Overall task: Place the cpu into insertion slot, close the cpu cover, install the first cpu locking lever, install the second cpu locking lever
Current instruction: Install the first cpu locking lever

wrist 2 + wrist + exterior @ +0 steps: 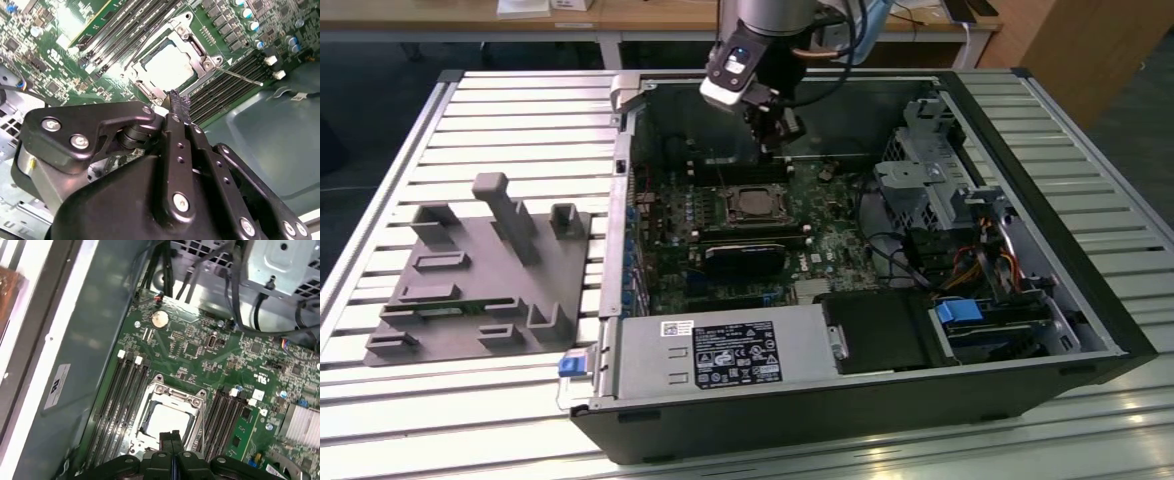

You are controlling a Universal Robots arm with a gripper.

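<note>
end effector [172, 437] pinched closed (empty), over cpu [169, 420], cpu cover [175, 391] down

We see a silver desk [520, 110] made of long metal strips. Behind it stand a wooden table [654, 14] and a brown cupboard [1091, 45]. The floor [360, 90] is dark.

The claw [172, 435] hides one edge of the cpu cover [176, 391] (cpu [169, 421] glare-washed).
</note>
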